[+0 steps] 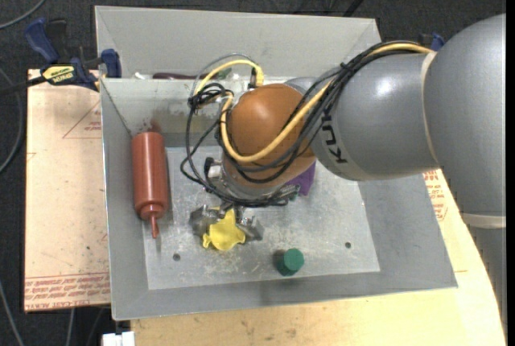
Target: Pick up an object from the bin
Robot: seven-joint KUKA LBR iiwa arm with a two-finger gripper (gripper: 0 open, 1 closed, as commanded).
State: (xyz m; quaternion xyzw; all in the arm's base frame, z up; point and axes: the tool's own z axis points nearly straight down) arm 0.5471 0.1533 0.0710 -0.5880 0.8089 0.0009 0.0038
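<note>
- Near the front of the bin (354,212), the pincer (225,222) stands spread round a crumpled yellow thing (223,236) lying on the floor.
- Soft and lumpy, it may squeeze out sideways when pinched, or slip during lifting.

Grey arm (386,119) reaches in from the right — orange-capped wrist (261,123) bent down, hand (225,225) beneath it.
</note>
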